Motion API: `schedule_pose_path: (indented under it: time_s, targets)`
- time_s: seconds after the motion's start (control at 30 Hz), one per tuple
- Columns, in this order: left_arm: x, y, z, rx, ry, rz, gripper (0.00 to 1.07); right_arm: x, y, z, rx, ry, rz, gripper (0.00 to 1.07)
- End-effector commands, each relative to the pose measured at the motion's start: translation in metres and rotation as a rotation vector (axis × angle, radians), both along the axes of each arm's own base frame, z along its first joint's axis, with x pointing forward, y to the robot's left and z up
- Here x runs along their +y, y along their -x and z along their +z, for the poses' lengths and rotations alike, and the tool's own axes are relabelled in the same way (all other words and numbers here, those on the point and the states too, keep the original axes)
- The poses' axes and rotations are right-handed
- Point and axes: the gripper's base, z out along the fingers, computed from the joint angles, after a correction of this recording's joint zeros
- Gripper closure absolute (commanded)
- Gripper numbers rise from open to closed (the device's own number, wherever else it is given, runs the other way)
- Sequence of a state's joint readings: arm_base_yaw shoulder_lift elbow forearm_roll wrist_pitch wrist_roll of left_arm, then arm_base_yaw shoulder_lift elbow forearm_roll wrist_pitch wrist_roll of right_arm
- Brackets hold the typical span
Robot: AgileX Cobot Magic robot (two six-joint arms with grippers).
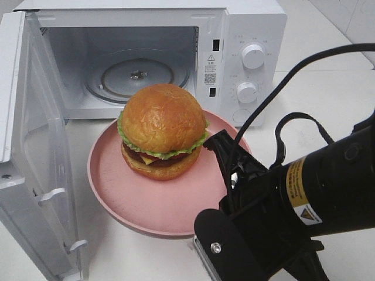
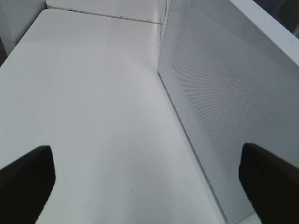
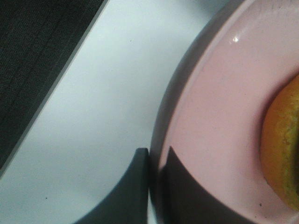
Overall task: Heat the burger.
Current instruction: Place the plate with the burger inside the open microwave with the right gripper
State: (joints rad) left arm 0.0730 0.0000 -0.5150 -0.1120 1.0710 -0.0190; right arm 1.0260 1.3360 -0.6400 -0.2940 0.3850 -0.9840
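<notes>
1. Pinching the rim of the pink plate [image 3: 210, 93], the right hand [image 3: 156, 156] holds it before the open microwave [image 1: 246, 35].
2. The burger [image 1: 163, 130] sits on that plate.
3. The left hand [image 2: 148, 179] gapes wide over the desk [image 2: 93, 93].

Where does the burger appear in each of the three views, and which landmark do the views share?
Exterior high: the burger sits mid-picture on the pink plate, before the open microwave.
Left wrist: not in it; only table and microwave door show.
Right wrist: only an edge of the burger shows, on the plate, inward from the rim that the right gripper pinches.
Shared landmark: the pink plate, in exterior high and right wrist.
</notes>
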Motion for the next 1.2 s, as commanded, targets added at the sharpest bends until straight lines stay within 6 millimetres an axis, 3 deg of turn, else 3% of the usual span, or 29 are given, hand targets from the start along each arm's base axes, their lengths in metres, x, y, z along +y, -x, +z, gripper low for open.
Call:
schedule_pose_path:
  time_s: [0.03,0.67,1.2]
  targets:
    - [0.000,0.000,0.000,-0.004,0.000,-0.007,0.04,0.004,-0.008,0.008,-0.010,-0.040,-0.007,1.07]
    - [0.000,0.000,0.000,-0.004,0.000,-0.007,0.04,-0.001,-0.046,0.011,0.057,0.007,-0.003,1.07]
    - [0.000,0.000,0.000,-0.004,0.000,-0.007,0.04,0.029,-0.082,0.000,0.052,0.001,-0.074,1.07]
